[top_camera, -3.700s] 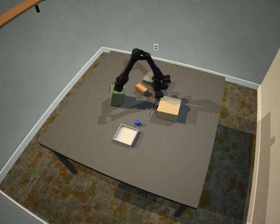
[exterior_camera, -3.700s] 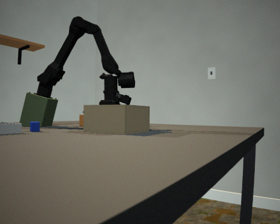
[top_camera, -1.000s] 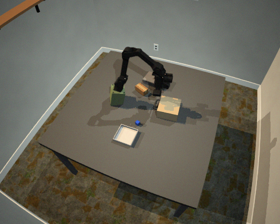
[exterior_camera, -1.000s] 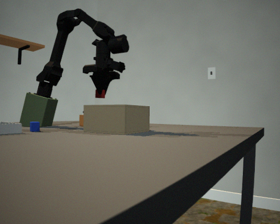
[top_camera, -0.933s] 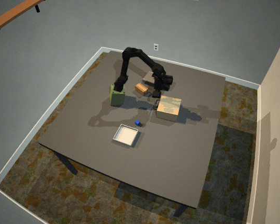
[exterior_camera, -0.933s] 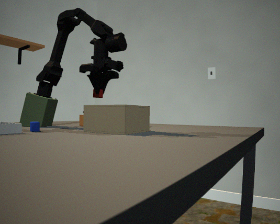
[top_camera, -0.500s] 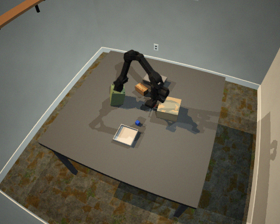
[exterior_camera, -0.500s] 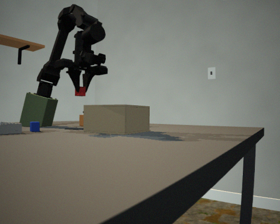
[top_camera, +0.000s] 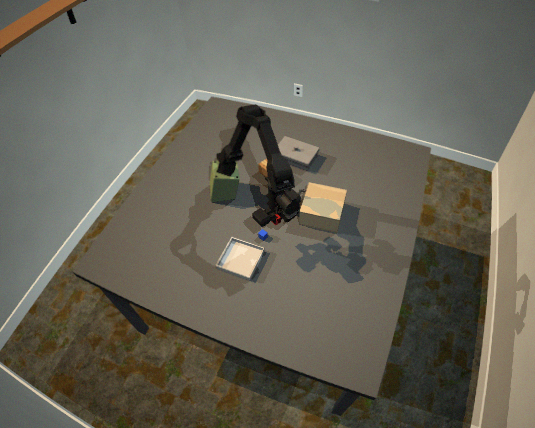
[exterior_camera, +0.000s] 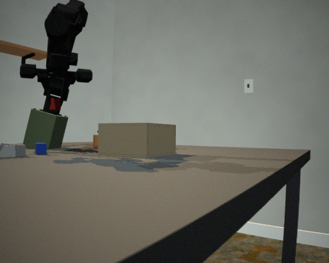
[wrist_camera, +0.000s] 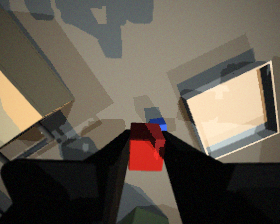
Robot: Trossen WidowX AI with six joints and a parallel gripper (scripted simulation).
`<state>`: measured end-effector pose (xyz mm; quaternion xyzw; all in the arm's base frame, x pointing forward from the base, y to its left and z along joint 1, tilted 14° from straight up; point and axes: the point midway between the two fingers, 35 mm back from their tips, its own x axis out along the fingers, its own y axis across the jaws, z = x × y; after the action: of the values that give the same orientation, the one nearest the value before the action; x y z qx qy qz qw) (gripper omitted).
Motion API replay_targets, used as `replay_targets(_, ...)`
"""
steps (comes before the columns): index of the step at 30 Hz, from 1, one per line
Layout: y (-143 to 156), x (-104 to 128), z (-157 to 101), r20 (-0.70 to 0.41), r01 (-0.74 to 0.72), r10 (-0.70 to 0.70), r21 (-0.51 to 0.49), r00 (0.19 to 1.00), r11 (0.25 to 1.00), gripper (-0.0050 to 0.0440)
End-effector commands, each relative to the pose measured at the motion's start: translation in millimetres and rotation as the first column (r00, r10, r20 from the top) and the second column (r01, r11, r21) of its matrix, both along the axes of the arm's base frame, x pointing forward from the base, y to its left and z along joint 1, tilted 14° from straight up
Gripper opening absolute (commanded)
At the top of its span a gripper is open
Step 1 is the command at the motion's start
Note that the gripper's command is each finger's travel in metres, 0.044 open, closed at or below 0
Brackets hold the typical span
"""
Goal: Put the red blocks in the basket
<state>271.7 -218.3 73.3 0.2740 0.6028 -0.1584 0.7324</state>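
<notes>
My gripper (top_camera: 277,220) (exterior_camera: 55,105) (wrist_camera: 145,134) is shut on a red block (top_camera: 278,218) (exterior_camera: 55,103) (wrist_camera: 146,156) and holds it in the air above the table, between the tan cabinet and the basket. The basket (top_camera: 241,260) (exterior_camera: 7,151) (wrist_camera: 231,112), a low open tray with pale walls, stands upright on the table and looks empty. A blue block (top_camera: 263,234) (exterior_camera: 40,149) (wrist_camera: 158,122) lies on the table beside the basket. The tan cabinet (top_camera: 320,220) (exterior_camera: 122,139) (wrist_camera: 36,75) has a dark handle on the side facing the arm. Its inside is hidden.
A flat greyish box (top_camera: 307,154) with a dark mark on its top lies at the back. An orange block (top_camera: 263,168) (exterior_camera: 95,141) is partly hidden behind the arm. The arm stands on a green base (top_camera: 224,190) (exterior_camera: 39,130) (wrist_camera: 143,217).
</notes>
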Motion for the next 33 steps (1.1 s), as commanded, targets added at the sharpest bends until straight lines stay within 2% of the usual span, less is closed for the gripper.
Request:
replay_targets(1, -33, -20, -8, -0.007, 0.091, -0.091, 0.023, 0.996, 0.996, 0.0)
replay_targets(3, -48, -31, -12, -0.007, 0.091, -0.091, 0.023, 0.996, 0.996, 0.0)
replay_targets(6, -69, -52, -19, -0.034, 0.272, -0.271, 0.062, 0.962, 0.96, 0.0)
replay_targets(8, -69, -52, -19, -0.034, 0.272, -0.271, 0.062, 0.962, 0.96, 0.0)
replay_targets(12, -96, -79, -28, -0.034, 0.272, -0.271, 0.062, 0.962, 0.96, 0.0)
replay_targets(17, -97, -80, -28, -0.034, 0.272, -0.271, 0.062, 0.962, 0.96, 0.0)
replay_targets(23, -93, -71, -67, -0.034, 0.272, -0.271, 0.062, 0.962, 0.96, 0.0)
replay_targets(25, -93, -71, -67, -0.034, 0.272, -0.271, 0.062, 0.962, 0.96, 0.0)
replay_targets(31, -89, -62, -106, -0.034, 0.272, -0.271, 0.062, 0.962, 0.96, 0.0)
replay_targets(33, -89, -62, -106, -0.034, 0.272, -0.271, 0.062, 0.962, 0.96, 0.0)
